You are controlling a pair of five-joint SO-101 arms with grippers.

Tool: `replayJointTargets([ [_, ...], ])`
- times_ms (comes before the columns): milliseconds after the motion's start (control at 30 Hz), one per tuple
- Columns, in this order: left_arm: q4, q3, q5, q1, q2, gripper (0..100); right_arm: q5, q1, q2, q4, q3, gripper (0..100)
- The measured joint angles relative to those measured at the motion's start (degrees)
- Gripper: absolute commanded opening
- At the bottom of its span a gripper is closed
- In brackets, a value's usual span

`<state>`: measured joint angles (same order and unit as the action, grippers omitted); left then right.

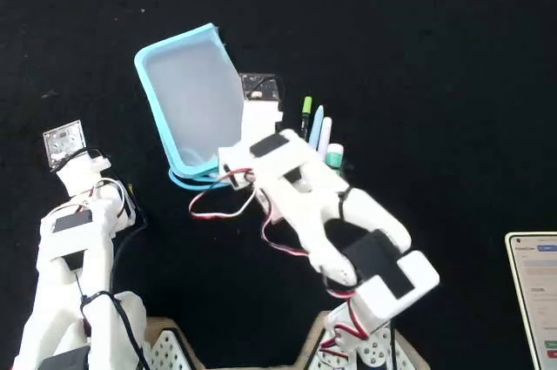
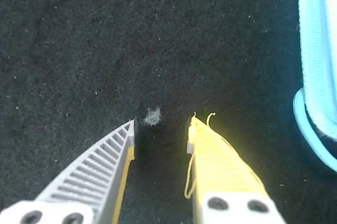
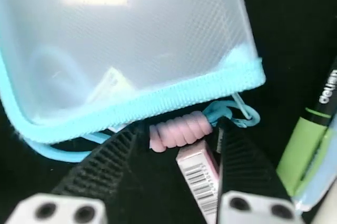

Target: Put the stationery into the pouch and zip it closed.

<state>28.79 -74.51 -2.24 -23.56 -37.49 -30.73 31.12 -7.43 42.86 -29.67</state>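
At lower left, my left pincer (image 2: 160, 126) hangs with its tips apart over bare black worktop (image 1: 435, 57), holding nothing. Upper centre, the translucent blue-edged pouch (image 1: 187, 91) lies flat. A pale shape shows through its wall, though I cannot tell whether it sits inside or beneath. I judge the pouch light, limp and quick to slide, best held by its firmer zip band (image 3: 158, 103). My right pincer (image 3: 179, 132) stands apart astride a soft pink coil (image 3: 174, 133) at that edge. Right of it, the pens (image 1: 315, 131) wait outside.
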Motion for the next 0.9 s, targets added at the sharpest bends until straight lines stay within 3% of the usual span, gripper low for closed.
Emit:
replayJointTargets([
  [333,0.0,0.0,0.0,0.0,0.0,17,0.35,-8.79,-0.44,3.43,2.46,20.8],
  [700,0.0,0.0,0.0,0.0,0.0,17,3.16,-1.41,-0.62,3.43,2.46,20.8],
  [900,0.0,0.0,0.0,0.0,0.0,17,3.16,-1.93,-4.57,3.43,4.75,20.8],
])
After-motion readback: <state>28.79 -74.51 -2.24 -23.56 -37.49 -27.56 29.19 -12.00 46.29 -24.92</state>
